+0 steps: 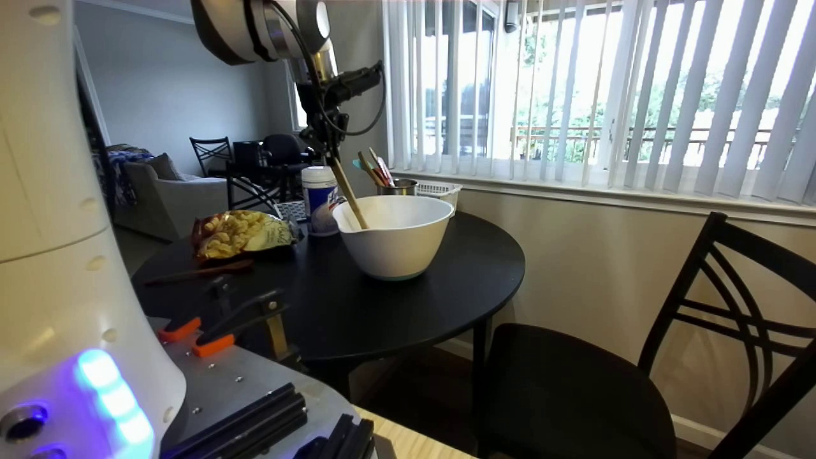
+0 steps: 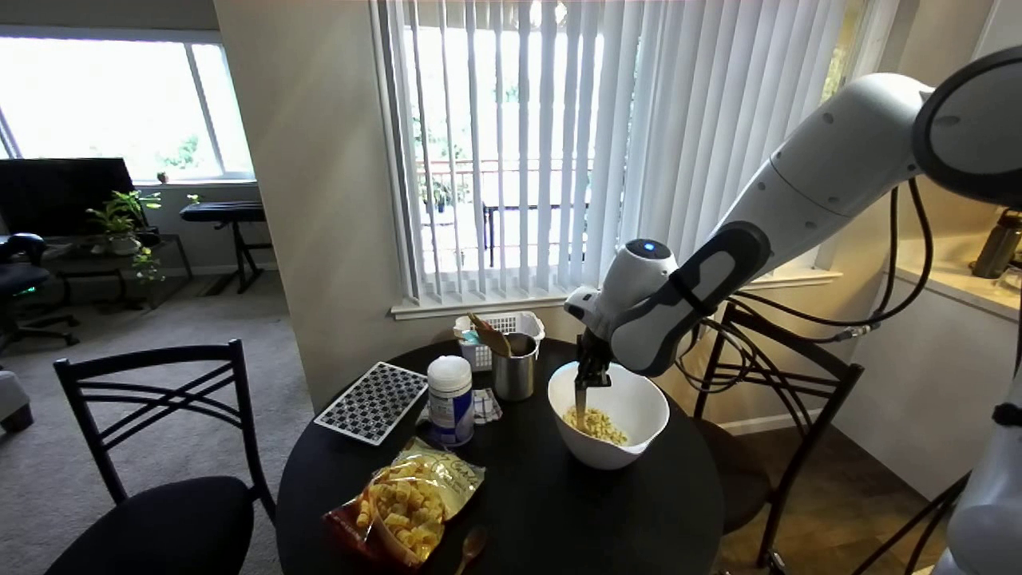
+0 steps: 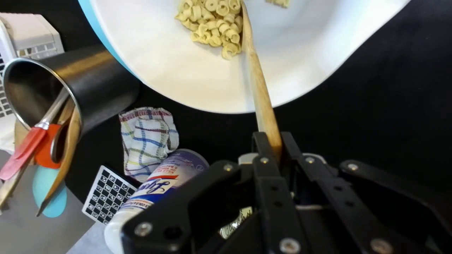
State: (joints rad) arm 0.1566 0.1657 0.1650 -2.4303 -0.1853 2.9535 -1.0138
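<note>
My gripper (image 3: 274,138) is shut on the handle of a wooden utensil (image 3: 261,91), its two black fingers on either side of it. The utensil slants down into a white bowl (image 3: 208,86), its lower end against a heap of small curled pasta (image 3: 215,26) that hides the tip. In both exterior views the gripper (image 1: 331,150) (image 2: 592,377) hangs above the bowl's rim, and the utensil (image 1: 349,194) (image 2: 580,406) reaches inside. The bowl (image 1: 398,248) (image 2: 599,455) stands upright on the round black table (image 1: 478,274). Pasta (image 2: 603,430) lies at its bottom.
Beside the bowl stand a white-lidded canister (image 2: 451,411), a metal utensil holder (image 2: 513,375) and a white basket (image 2: 529,326). An open snack bag (image 2: 411,503), a wooden spoon (image 2: 473,545), a checkered board (image 2: 375,403) and a plaid cloth (image 3: 150,139) lie on the table. Chairs (image 1: 574,382) surround it.
</note>
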